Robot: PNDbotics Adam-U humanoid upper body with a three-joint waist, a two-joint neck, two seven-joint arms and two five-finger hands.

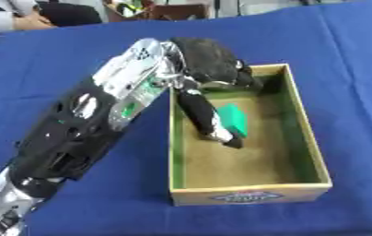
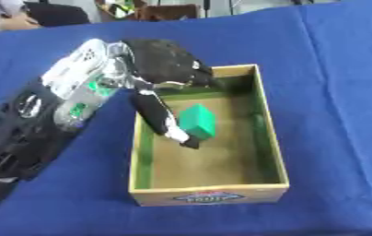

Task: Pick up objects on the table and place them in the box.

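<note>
A cardboard box (image 1: 311, 138) with green inner walls stands on the blue table, right of centre. My left arm comes in from the lower left, and its hand (image 1: 209, 57) hangs over the box's far left corner. One long straight finger (image 2: 163, 119) points down into the box. A small green block (image 2: 197, 120) sits tilted inside the box, beyond that finger and not touching it. The other fingers (image 1: 244, 77) lie near the box's far wall, apart from the block. Nothing is pinched around the block. My right hand shows in neither view.
Blue cloth (image 1: 60, 55) covers the table on all sides of the box. A person's arm (image 1: 12, 20) rests at the far left edge, and dark items (image 2: 153, 10) stand beyond the far edge. The box's near half holds only its sandy floor (image 1: 237, 161).
</note>
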